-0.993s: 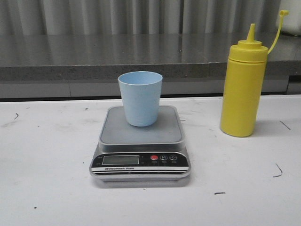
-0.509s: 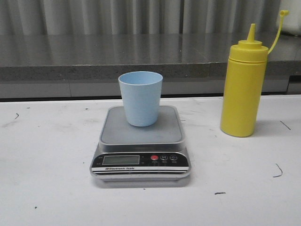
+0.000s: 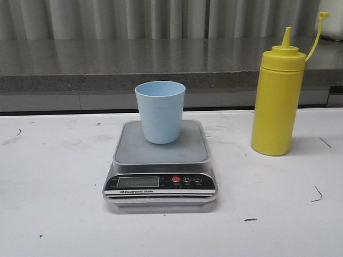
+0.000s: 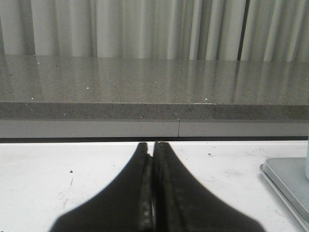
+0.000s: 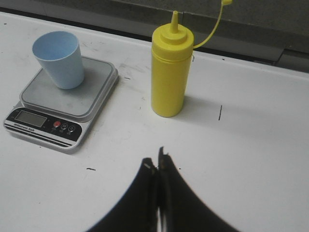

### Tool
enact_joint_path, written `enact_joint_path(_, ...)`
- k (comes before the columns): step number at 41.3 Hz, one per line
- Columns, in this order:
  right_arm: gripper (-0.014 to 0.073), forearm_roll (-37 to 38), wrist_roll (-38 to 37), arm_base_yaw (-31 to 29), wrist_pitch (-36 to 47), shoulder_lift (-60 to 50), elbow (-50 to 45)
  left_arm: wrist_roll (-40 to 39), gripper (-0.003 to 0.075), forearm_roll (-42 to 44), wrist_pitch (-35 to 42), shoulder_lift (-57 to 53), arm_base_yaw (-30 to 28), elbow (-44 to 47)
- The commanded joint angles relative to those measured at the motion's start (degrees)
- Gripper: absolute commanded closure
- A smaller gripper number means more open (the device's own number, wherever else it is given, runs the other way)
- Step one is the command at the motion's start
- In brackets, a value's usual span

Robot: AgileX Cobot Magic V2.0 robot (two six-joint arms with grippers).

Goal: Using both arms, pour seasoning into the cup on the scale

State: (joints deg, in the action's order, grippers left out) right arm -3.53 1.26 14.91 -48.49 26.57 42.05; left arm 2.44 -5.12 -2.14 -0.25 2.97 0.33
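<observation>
The pale blue cup [image 3: 159, 111] stands upright on the grey platform of the silver scale [image 3: 160, 165] at the table's middle. The yellow seasoning bottle [image 3: 277, 99] stands upright to the right of the scale, its cap off and hanging on its strap. Neither arm shows in the front view. My left gripper [image 4: 152, 144] is shut and empty, well above the table to the left of the scale [image 4: 289, 186]. My right gripper [image 5: 155, 159] is shut and empty, above the table, on the near side of the bottle [image 5: 170, 72], with the cup [image 5: 59, 59] and scale [image 5: 63, 104] off to its left.
A grey stone ledge [image 3: 107, 64] runs along the table's back edge, with grey curtains behind it. The white table [image 3: 53, 214] carries a few small dark marks.
</observation>
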Motion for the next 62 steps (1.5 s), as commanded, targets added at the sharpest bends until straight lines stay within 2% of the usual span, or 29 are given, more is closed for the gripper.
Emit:
enact_joint_path(1, 0.071, 0.6, 0.4, -0.2, 4.8, -0.2, 0.7, -0.4, 0.074, -0.4, 4.7, -1.1, 0.0, 1.3)
enact_joint_path(8, 0.071, 6.3, 0.4, -0.2, 14.0, -5.6, -7.5, -0.4, 0.074, -0.4, 4.7, -1.0, 0.0, 1.3)
enact_joint_path(20, 0.071, 5.7, 0.4, -3.5, 39.4, -20.7, -30.6, -0.4, 0.074, -0.4, 4.7, -1.0, 0.0, 1.3)
enact_joint_path(26, 0.071, 5.4, 0.4, -4.8, 46.0, -25.5, -38.9, -0.4, 0.074, -0.4, 4.7, -1.0, 0.0, 1.3)
enact_joint_path(32, 0.071, 2.9, 0.4, -7.1, 49.7, -28.2, -43.2, -0.4, 0.074, -0.4, 4.7, -1.0, 0.0, 1.3)
enact_joint_path(35, 0.071, 2.1, 0.4, -8.5, 49.1, -28.1, -43.2, -0.4, 0.074, -0.4, 4.7, -1.0, 0.0, 1.3)
enact_joint_path(62, 0.071, 1.0, -0.7, -8.6, 48.5, -28.2, -43.2, -0.4, 0.074, -0.4, 4.7, -1.0, 0.0, 1.3)
